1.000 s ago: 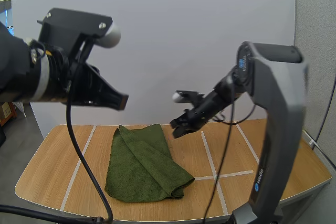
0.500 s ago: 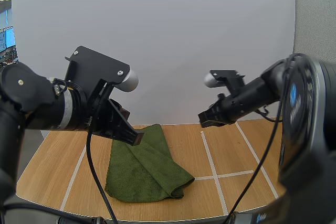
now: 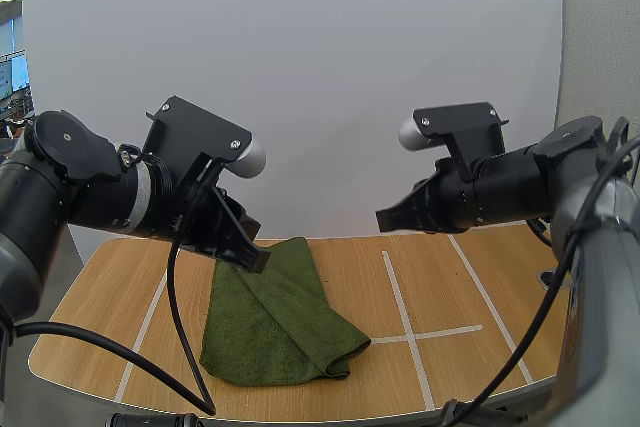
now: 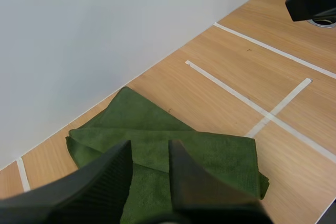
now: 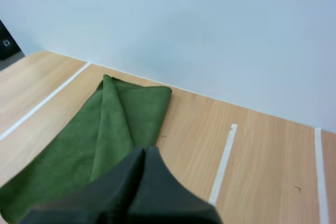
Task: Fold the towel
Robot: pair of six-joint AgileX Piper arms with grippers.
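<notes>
— Gripper status?
— Left gripper point(image 4: 149, 149): fingers apart, empty, above the towel point(image 3: 275, 317). Right gripper point(image 5: 144, 153): fingers together, raised beside the towel.
— Towel?
— Folded, flat on the table point(image 3: 450, 287). Risk: a low pass could snag its loose top layer.

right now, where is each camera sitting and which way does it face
High view: behind and above the robot, facing down over table and towel; left pincer, right pincer raised.
Left wrist view: on the left arm, facing down at the towel; open fingers.
Right wrist view: on the right arm, facing the towel; shut fingers.
All share the towel.
</notes>
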